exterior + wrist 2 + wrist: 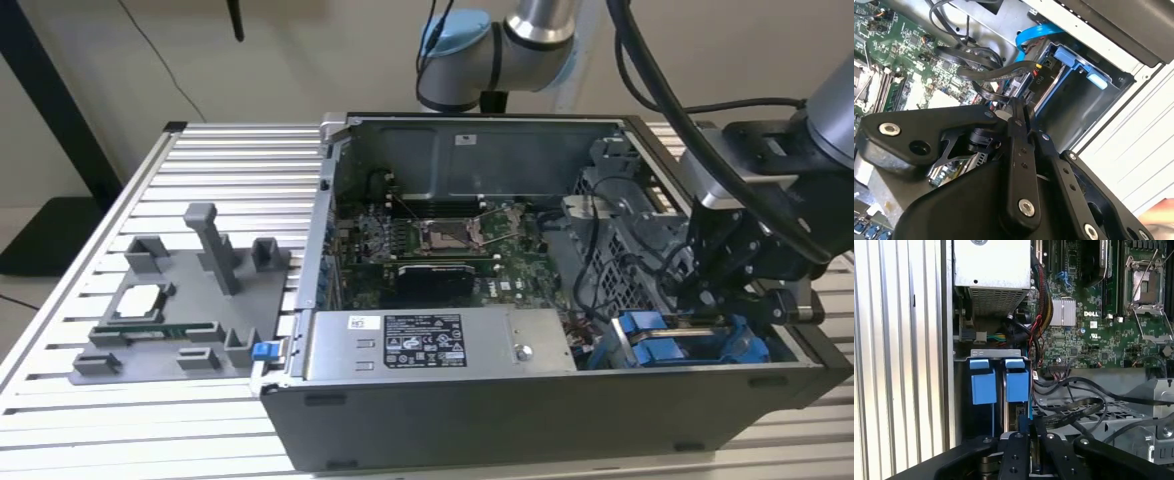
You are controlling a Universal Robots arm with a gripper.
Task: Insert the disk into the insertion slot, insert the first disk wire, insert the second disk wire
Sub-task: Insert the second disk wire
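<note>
Sitting upright in the slot point(641, 345) at the case's point(534, 420) near corner on the exterior view's right, the disk point(1015, 385) shows blue carrier tabs. Rigid, fairly heavy and probably shock-sensitive, it looks best held by its carrier edges. Above it, the gripper point(1029, 440) has its jaws nearly together around something thin I cannot identify.

Table point(200, 150) w/ ribbed aluminium slat top, pale silver, slats running across the exterior view. On it: open grey PC case point(534, 420), side panel off, taking up the exterior view's right half, near front edge. Beside it, toward the exterior view's left, a grey plastic fixture tray point(187, 320) w/ upright posts, lying flat on the slats just beside the case, holding a CPU chip point(140, 300) & a RAM stick point(154, 330).
</note>
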